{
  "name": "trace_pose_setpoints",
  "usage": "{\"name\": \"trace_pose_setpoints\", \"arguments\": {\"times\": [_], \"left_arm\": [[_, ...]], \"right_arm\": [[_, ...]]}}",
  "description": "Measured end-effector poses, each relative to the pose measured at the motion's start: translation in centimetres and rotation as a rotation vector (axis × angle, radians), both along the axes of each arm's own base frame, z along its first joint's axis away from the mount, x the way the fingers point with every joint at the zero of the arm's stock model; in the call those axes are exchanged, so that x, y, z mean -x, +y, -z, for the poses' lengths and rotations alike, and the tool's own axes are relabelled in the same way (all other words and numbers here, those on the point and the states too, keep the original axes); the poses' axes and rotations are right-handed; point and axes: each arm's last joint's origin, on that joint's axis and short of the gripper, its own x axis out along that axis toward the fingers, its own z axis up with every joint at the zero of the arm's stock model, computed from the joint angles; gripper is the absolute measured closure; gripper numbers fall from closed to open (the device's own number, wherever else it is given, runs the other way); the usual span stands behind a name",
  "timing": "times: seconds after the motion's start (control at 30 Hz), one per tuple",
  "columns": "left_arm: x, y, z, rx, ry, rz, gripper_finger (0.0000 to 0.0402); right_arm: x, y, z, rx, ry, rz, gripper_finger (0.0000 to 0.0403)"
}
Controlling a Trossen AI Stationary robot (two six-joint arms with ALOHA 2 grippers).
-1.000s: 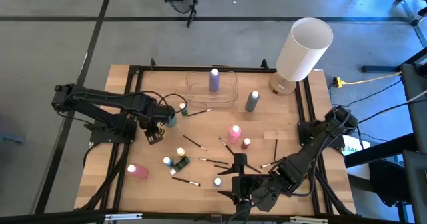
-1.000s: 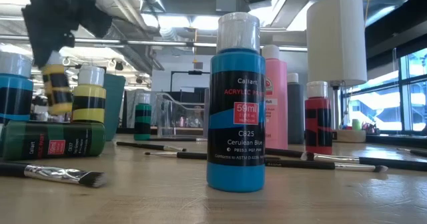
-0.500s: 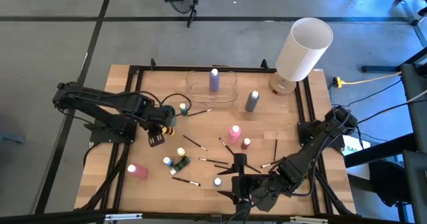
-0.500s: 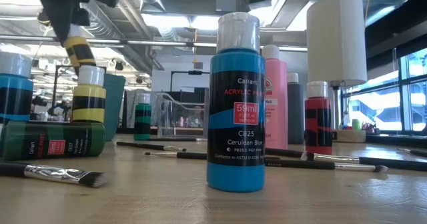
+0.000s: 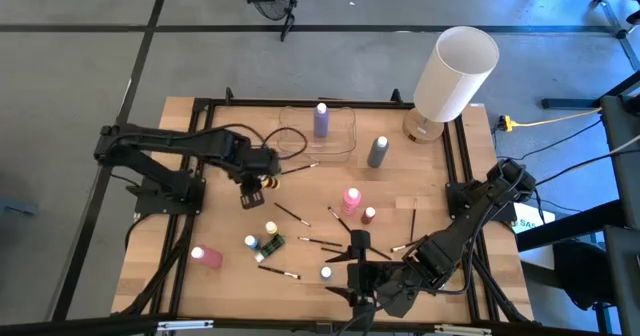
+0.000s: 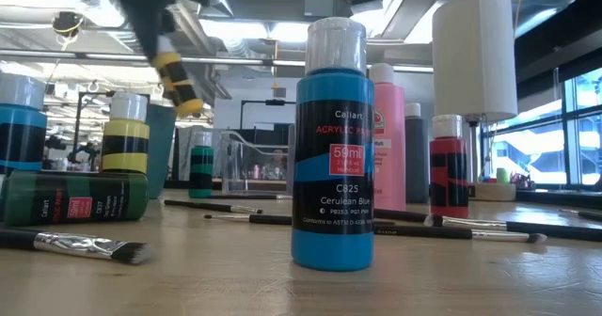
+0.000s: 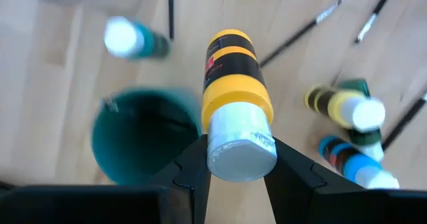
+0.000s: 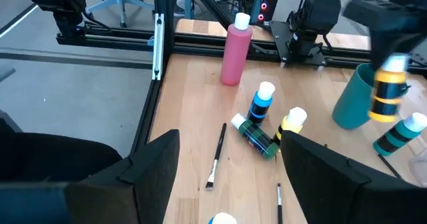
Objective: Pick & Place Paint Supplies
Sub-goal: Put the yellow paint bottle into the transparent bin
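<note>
Transport step: my left pincer [image 7: 235, 159] clamped on small yellow black-banded plastic paint bottle [image 7: 233, 74], airborne. Teal cup [image 7: 143, 136] beneath. Next: align, lower, release.

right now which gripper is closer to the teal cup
Left. The left gripper, shut on a yellow paint bottle, is in the air right beside the teal cup. The right gripper waits open at the table's near edge.

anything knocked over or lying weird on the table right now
Yes: a green paint bottle lies on its side among upright ones, next to the standing yellow bottle. Loose paintbrushes are scattered flat across the table. The left tool holds a yellow bottle tilted in the air, not spilled.
</note>
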Motion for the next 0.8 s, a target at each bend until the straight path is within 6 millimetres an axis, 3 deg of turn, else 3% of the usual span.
{"name": "trace_pose_setpoints", "arguments": {"times": [0.17,0.37,0.6,0.8], "left_arm": [[-2.8,0.8,-1.3,-0.029,-0.018,0.057,0.0291],[-4.5,2.3,-3.3,-0.063,-0.009,0.053,0.0291],[-6.2,6.3,-4.3,-0.066,-0.010,0.055,0.0291],[-7.2,10.6,-3.1,-0.030,0.050,0.048,0.0291]], "right_arm": [[0.1,0.2,0.0,-0.003,0.007,-0.026,0.0139],[0.9,1.7,-0.8,0.103,-0.082,-0.110,0.0139],[3.3,1.6,-1.2,0.353,-0.186,0.267,0.0139],[4.3,-0.4,-2.4,0.296,-0.173,0.350,0.0139]]}}
